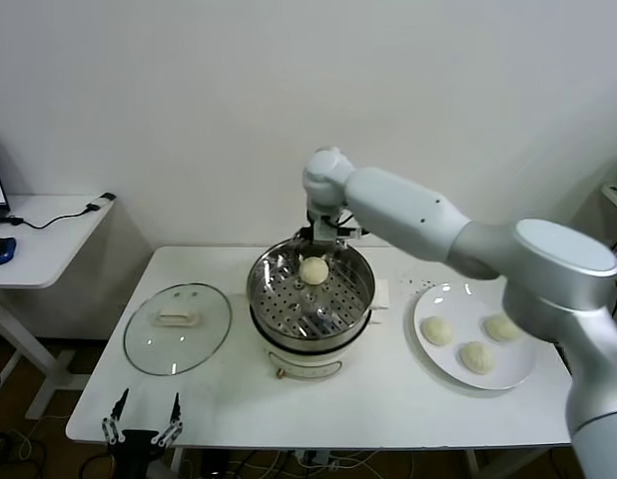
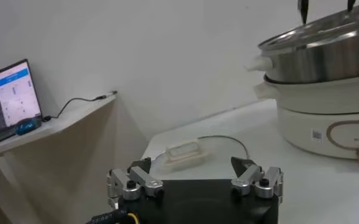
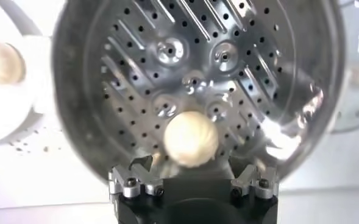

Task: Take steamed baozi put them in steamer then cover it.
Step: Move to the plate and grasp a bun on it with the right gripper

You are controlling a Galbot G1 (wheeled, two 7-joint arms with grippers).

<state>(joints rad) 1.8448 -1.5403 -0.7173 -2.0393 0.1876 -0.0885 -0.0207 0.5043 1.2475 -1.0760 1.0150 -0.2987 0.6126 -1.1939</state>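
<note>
While the right gripper (image 3: 193, 182) hangs just above the far rim of the round shiny steel steamer (image 1: 274, 299) on its cream-white pot base, its fingers (image 3: 129, 181) stand wide apart and hold nothing. One small round pale cream bun (image 1: 313, 269) lies on the perforated floor of the steamer, near the far wall, directly under this gripper and apart from the fingers. To the right of the steamer, a flat white plate (image 1: 516, 371) carries three more pale buns (image 1: 436, 330), close together but not touching. To the left of the steamer, the round clear glass cover (image 1: 178, 328) with its cream-white handle lies flat on the white tabletop (image 1: 388, 409). The left gripper (image 1: 141, 423) waits low at the near edge of the tabletop, in front of the cover, with fingers also wide and empty.
</note>
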